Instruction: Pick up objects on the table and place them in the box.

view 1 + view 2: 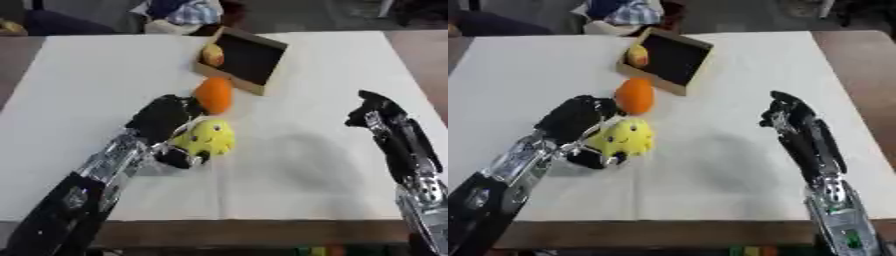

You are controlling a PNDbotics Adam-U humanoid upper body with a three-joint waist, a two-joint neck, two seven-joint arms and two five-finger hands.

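On the table (350,75), left robot hand (166,120) open around yellow toy (206,139)

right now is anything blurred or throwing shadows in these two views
Left eye view: soft all over, the left hand smeared around the yellow toy. Right eye view: a faint shadow on the table beside the right hand; the box interior reads dark.

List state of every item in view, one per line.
left hand: open around yellow toy
yellow toy: not held, at table level
orange object: on the table, outside the box
box: open, one yellowish item inside at its left wall
right hand: raised, holds nothing, fingers unclear
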